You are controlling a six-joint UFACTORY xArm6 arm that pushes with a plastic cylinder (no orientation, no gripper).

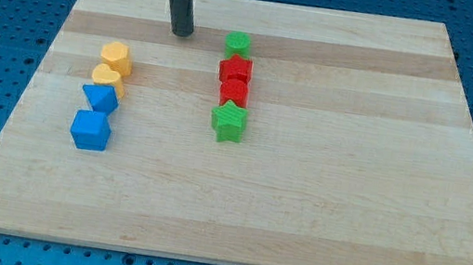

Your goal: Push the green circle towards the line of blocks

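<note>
The green circle [237,43] sits near the view's top centre, at the top end of a vertical line of blocks: a red star [236,68], a red block [234,91] and a green star [229,122] below it. It touches the red star. My tip [181,32] rests on the board to the left of the green circle, with a gap between them.
A second column stands at the view's left: a yellow block [117,58], another yellow block [107,79], a blue block [100,98] and a blue cube [90,129]. The wooden board [350,187] lies on a blue perforated table.
</note>
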